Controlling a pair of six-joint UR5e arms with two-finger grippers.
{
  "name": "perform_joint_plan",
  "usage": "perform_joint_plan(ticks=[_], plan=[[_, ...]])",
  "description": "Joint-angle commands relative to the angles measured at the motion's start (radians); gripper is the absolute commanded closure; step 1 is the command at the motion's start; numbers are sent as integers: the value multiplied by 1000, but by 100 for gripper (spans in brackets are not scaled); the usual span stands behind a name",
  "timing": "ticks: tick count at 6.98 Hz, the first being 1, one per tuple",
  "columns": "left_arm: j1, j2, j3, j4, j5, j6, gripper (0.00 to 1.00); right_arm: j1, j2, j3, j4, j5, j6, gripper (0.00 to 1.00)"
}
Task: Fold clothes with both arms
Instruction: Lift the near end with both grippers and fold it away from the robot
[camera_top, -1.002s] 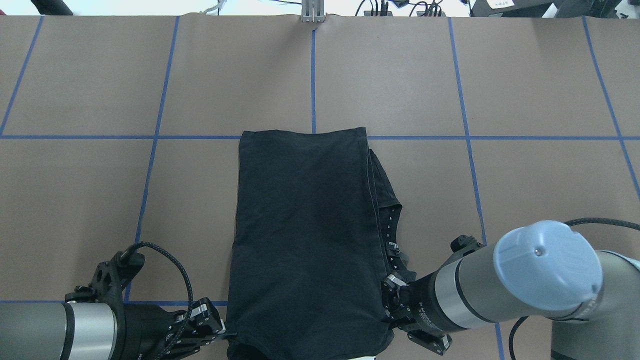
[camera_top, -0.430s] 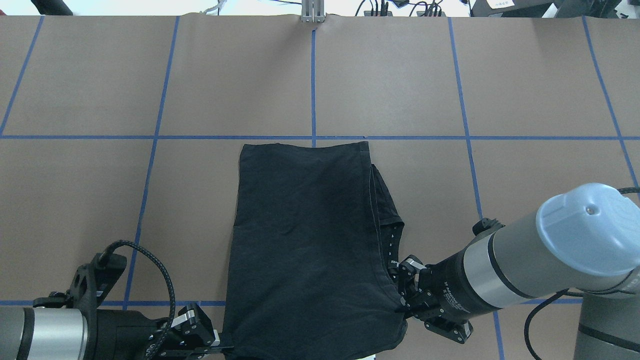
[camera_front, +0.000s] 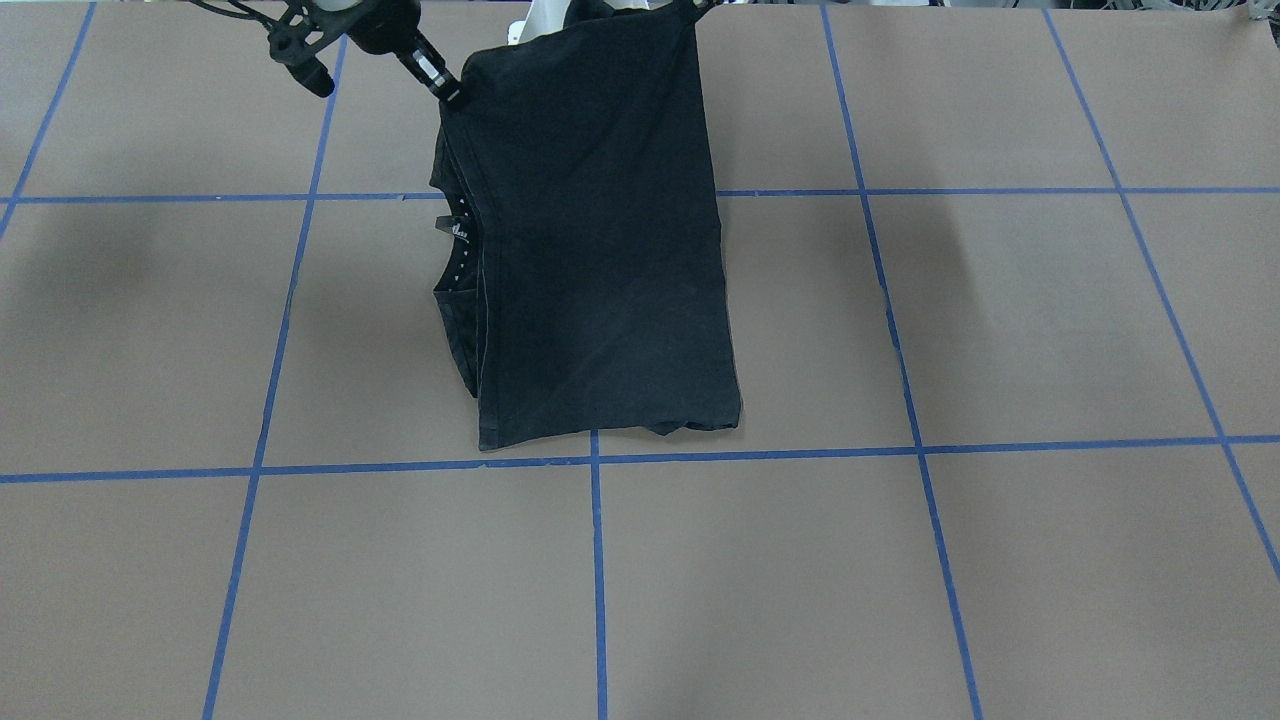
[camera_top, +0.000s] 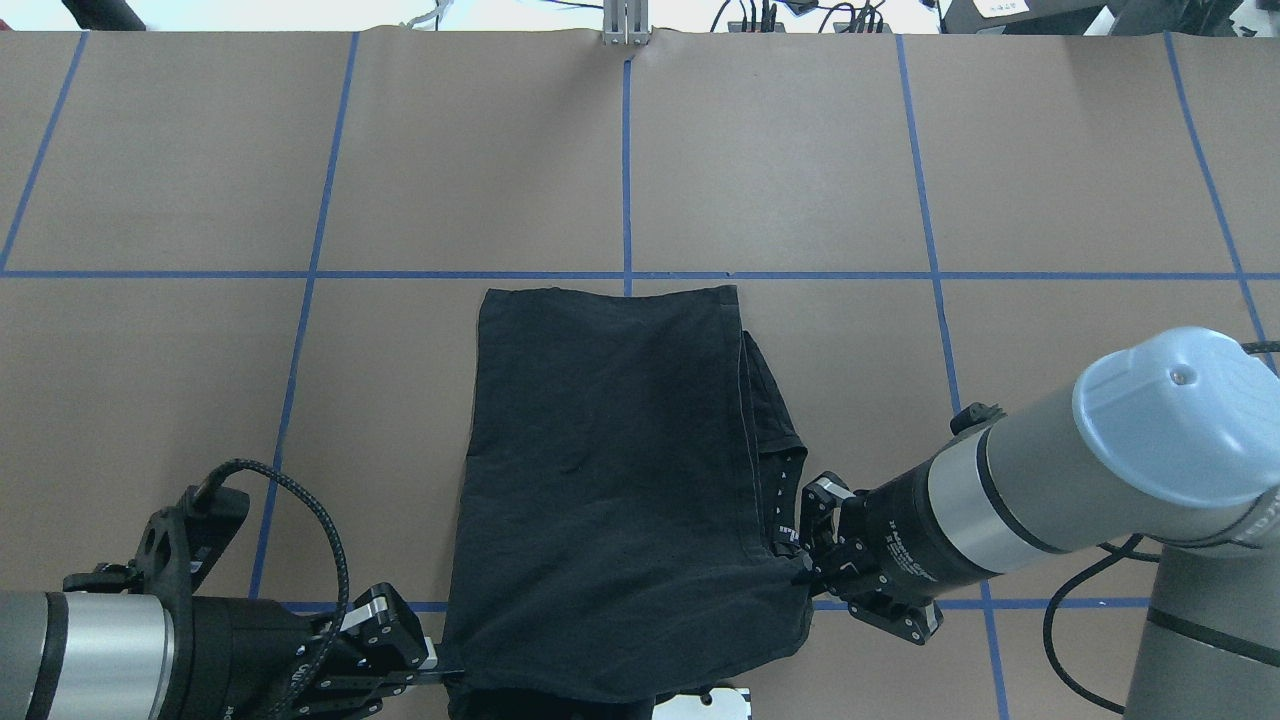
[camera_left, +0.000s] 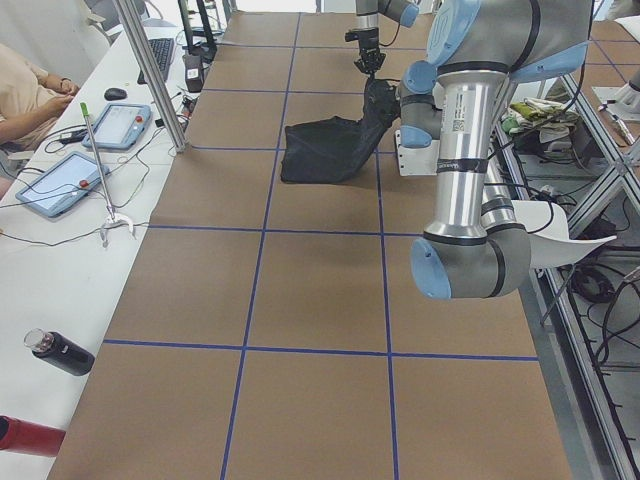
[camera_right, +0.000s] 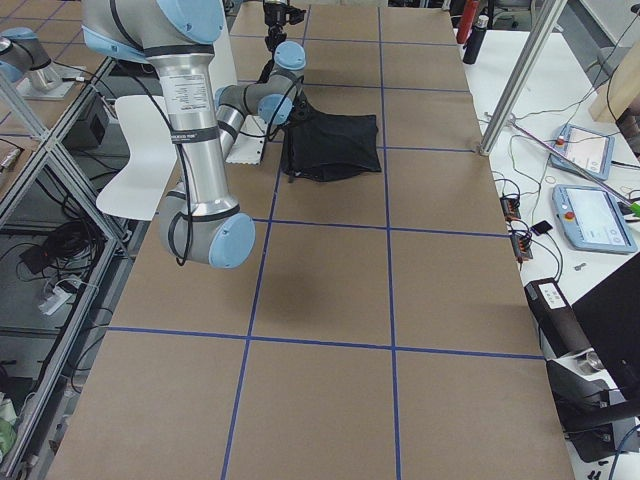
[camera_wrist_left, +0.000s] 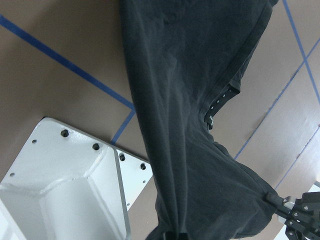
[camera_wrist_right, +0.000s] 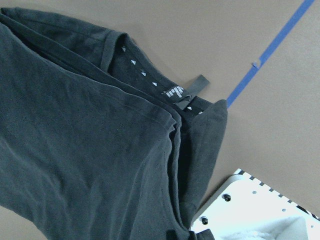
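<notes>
The black T-shirt (camera_top: 610, 450) lies folded lengthwise in the table's middle, with its far hem resting on the table near a blue tape line. Its near end is lifted off the table. My left gripper (camera_top: 445, 672) is shut on the near left corner. My right gripper (camera_top: 803, 577) is shut on the near right corner, beside the collar (camera_wrist_right: 150, 80) with its small white marks. In the front-facing view the shirt (camera_front: 600, 250) hangs down from the right gripper (camera_front: 447, 92). A small white print shows inside the collar. The left wrist view has the cloth (camera_wrist_left: 190, 100) stretched across to the right gripper (camera_wrist_left: 290, 215).
The white pedestal base plate (camera_wrist_left: 75, 190) sits just under the lifted end of the shirt. Blue tape lines (camera_top: 627, 160) grid the brown table. At one table side are tablets (camera_left: 60, 180), a bottle (camera_left: 60, 352) and a seated person (camera_left: 25, 85).
The right gripper has moved forward and a little up with its corner, and the left gripper has drawn back. The shirt's far hem has slid toward me.
</notes>
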Motion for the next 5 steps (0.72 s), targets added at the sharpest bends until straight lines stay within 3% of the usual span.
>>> perform_joint_plan(ticks=[1, 3, 5], plan=[[-71, -67, 104, 1, -2, 32, 100, 54, 56, -84, 1, -1, -6, 100], [-132, -73, 139, 2, -3, 90, 100, 88, 100, -159, 1, -4, -21, 100], [-195, -157, 241, 2, -3, 107, 100, 111, 126, -225, 3, -12, -79, 100]])
